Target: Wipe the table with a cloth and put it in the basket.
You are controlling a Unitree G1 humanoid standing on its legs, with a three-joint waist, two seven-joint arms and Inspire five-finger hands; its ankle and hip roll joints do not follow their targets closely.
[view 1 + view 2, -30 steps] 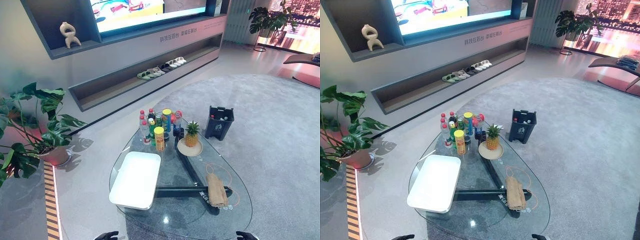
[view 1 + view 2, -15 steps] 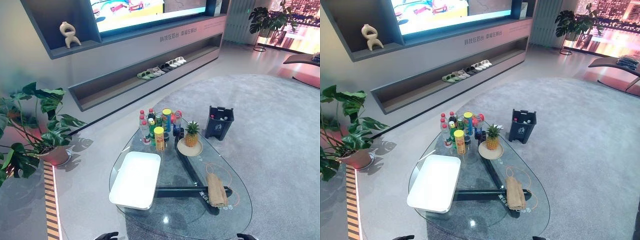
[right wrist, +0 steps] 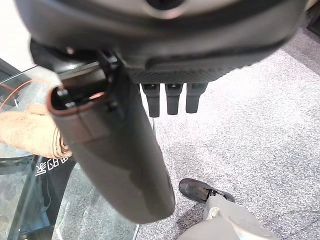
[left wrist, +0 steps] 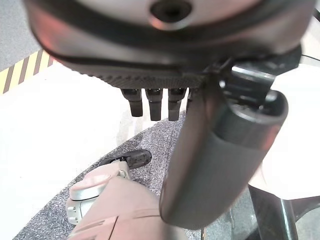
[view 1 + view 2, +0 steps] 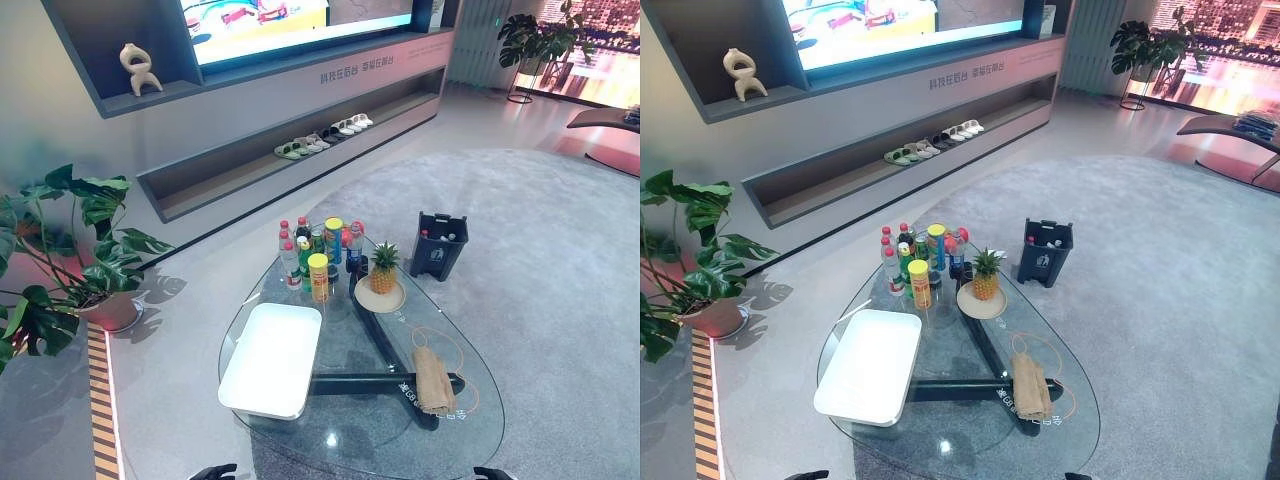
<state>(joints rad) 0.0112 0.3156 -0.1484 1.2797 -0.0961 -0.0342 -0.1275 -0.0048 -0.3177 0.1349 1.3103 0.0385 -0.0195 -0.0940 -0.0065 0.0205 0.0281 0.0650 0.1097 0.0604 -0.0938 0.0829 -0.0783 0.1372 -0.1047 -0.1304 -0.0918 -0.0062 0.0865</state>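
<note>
the folded tan cloth (image 5: pixel 433 378) lies flat on the oval glass-topped table (image 5: pixel 470 440), near its right edge and apart from everything else on it. i see the shallow white rectangular tray (image 5: pixel 271 358) on the table's left half, well apart from the cloth. at the far end stands a cluster of coloured bottles and cans (image 5: pixel 320 254), with a pineapple on a round beige plate (image 5: pixel 381 274) just beside it. a dark open-topped basket (image 5: pixel 438 244) sits on the grey carpet beyond the table. my left hand (image 4: pixel 200 150) hangs above table height, short of the near edge, fingers straight and relaxed, holding nothing. my right hand (image 3: pixel 120 145) hangs likewise, fingers straight, just beside the cloth's corner of the table.
</note>
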